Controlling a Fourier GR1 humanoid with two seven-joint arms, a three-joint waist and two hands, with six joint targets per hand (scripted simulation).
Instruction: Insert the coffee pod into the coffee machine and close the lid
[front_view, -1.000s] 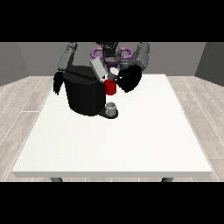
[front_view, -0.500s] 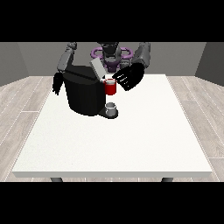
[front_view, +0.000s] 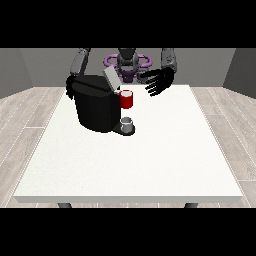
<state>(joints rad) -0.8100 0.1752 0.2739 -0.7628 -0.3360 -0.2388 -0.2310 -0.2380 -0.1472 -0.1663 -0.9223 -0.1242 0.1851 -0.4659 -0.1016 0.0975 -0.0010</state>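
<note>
On the table (front_view: 150, 165), one coffee machine (front_view: 97, 107)

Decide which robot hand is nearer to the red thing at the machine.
Left: the robot hand at the view's right hovers open just beside the red thing at the machine. The other robot hand sits beyond the coffee machine.

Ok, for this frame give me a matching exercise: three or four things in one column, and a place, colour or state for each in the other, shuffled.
Things:
1. coffee machine
2. lid
3. hand at the view's right
4. red thing at the machine

Descriptions:
A. fingers spread, holding nothing
B. black, on the table's far left part
C. raised, tilted up
D. beside the machine's front, above a small grey cup

Pairs: 1-B, 2-C, 3-A, 4-D
</note>
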